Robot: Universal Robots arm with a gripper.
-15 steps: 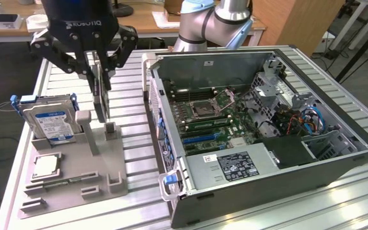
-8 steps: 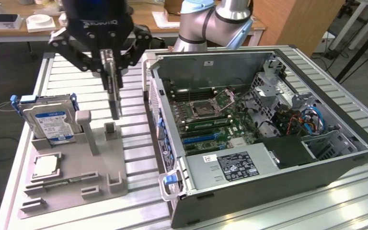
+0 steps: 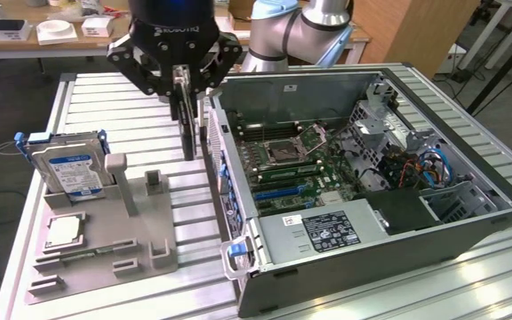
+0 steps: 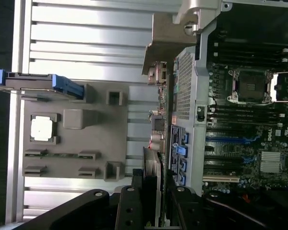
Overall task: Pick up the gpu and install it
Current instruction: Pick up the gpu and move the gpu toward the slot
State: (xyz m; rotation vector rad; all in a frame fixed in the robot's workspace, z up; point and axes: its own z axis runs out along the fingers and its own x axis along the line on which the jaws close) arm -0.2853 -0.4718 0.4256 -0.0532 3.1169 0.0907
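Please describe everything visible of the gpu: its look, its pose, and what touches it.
The gpu is a thin, flat, dark card, seen nearly edge-on. It hangs upright above the table, its upper edge pinched by the gripper. The wrist view shows a silver metal bracket at one end. It is just outside the open computer case, close beside its wall; whether they touch cannot be told.

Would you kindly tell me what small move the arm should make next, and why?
Probably a short sideways shift toward the exterior view's right. The gripper holds the thin dark rectangular gpu card hanging edge-down outside the open grey metal computer case, beside its wall, not yet over the blue expansion slots on the green motherboard.
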